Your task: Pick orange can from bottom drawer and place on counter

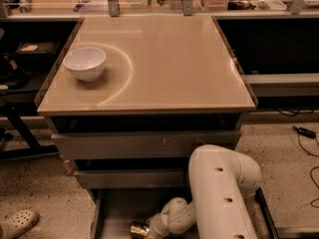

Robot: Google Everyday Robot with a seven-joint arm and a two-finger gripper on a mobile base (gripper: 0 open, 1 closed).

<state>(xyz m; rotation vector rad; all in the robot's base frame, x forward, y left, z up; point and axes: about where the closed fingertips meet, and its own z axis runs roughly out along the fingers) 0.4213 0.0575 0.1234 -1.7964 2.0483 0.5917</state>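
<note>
The orange can (139, 230) shows as a shiny gold end at the bottom edge of the camera view, inside the open bottom drawer (117, 210). My white arm reaches down from the right into this drawer. My gripper (151, 229) is right at the can's right side, touching or around it; which one I cannot tell. The beige counter (169, 59) lies above, with its pale arc mark.
A white bowl (85, 62) stands on the counter's left side. Two wider grey drawers (144, 144) sit above the bottom one. A white shoe (17, 223) is on the floor at left. Cables (305, 132) lie on the floor at right.
</note>
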